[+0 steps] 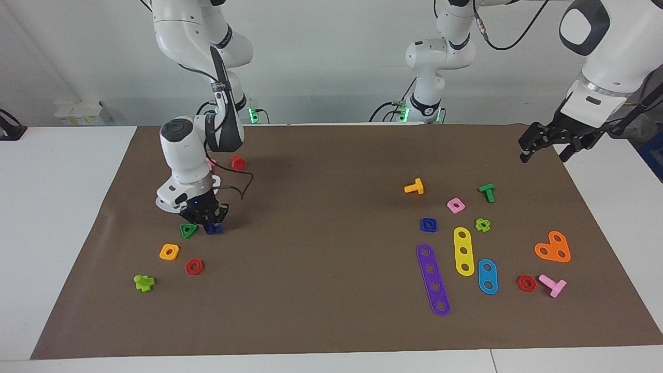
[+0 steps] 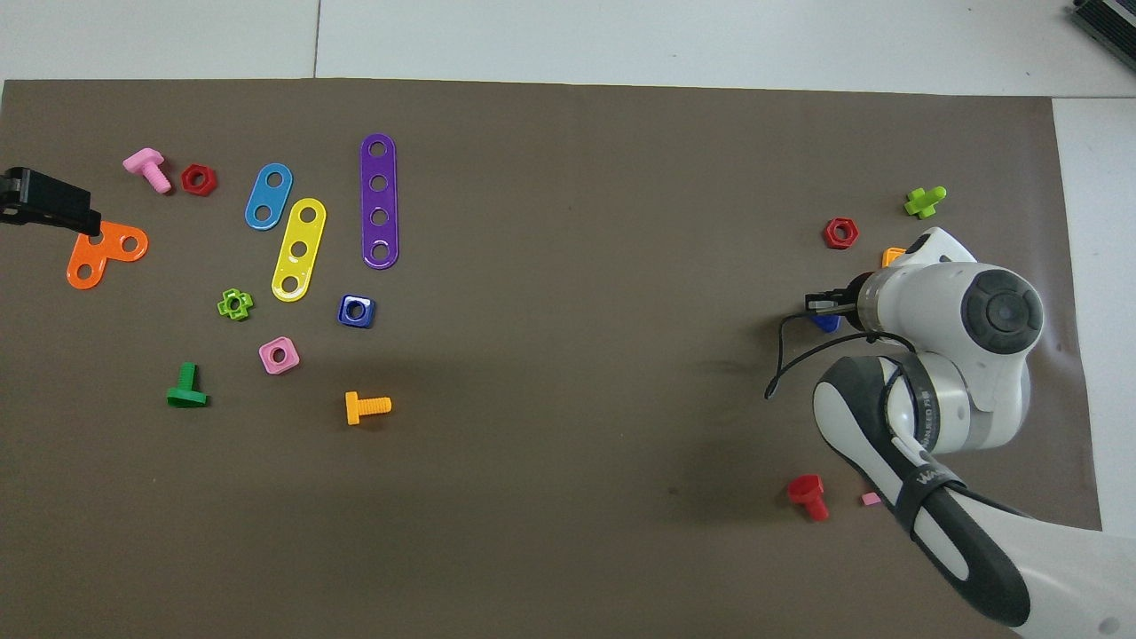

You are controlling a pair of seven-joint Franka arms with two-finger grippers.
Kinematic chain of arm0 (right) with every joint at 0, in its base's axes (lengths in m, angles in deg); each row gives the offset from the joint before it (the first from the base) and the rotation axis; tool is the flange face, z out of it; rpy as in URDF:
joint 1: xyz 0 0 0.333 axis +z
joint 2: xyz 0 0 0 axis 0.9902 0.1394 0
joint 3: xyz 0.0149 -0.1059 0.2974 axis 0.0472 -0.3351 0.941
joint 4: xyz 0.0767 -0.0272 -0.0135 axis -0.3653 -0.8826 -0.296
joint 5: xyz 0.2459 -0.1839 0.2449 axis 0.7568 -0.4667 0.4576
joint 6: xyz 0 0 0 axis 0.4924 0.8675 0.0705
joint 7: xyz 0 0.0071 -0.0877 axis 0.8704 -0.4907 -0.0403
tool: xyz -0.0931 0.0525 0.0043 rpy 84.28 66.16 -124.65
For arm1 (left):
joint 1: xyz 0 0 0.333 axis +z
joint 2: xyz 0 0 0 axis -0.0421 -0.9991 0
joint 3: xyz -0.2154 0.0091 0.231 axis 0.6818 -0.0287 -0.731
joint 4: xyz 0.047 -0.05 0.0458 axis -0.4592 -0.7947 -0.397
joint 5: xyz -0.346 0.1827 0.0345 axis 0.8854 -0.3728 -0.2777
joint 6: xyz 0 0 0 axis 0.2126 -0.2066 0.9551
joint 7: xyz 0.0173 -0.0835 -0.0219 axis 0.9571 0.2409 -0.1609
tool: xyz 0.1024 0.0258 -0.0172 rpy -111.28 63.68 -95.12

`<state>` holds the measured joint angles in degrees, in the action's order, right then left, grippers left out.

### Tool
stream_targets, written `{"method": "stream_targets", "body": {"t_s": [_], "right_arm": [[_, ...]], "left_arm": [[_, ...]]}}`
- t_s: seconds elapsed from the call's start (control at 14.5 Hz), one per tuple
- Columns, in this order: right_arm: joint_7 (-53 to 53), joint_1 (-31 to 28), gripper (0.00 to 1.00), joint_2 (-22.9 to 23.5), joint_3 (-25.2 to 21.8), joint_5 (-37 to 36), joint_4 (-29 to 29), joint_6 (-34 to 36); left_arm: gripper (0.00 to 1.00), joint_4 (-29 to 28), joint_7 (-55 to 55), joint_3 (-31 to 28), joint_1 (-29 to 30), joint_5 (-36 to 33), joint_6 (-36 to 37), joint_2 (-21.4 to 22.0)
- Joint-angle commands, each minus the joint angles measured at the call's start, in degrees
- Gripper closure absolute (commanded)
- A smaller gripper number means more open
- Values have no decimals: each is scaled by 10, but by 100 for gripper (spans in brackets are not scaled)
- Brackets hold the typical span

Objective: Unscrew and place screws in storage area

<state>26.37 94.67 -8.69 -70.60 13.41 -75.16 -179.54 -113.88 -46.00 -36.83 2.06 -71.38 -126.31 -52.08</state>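
Purple strip (image 1: 434, 280) lies nearest the facing camera, at the left arm's end of the brown paper (image 1: 331, 321), among loose nuts, plates and bolts.

1. Right gripper (image 1: 208, 224): I read it as down at the paper at the right arm's end. Its fingers stand close around the blue screw (image 1: 214, 228) and appear clamped on it.
2. Blue screw: it is at paper level, just beside the green triangular nut (image 1: 188, 230) and apart from it. I judge the unscrewing of this pair done.
3. Storage area: I see no marking. Loose parts near this screw suggest it is here.
4. Left gripper (image 1: 545, 144): it waits in the air over the paper's edge, fingers apparently apart.
5. Remaining: release the screw. No other bolt visibly sits in a nut.
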Motion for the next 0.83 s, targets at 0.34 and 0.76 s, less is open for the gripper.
{"method": "stream_targets", "body": {"t_s": [0.34, 0.76], "right_arm": [[-18, -8, 0, -9, 7, 10, 56, 61], [-18, -35, 0, -69, 6, 10, 217, 337]], "left_arm": [[0, -43, 42, 4, -4, 15, 3, 24], [0, -72, 43, 1, 1, 37, -10, 38]]}}
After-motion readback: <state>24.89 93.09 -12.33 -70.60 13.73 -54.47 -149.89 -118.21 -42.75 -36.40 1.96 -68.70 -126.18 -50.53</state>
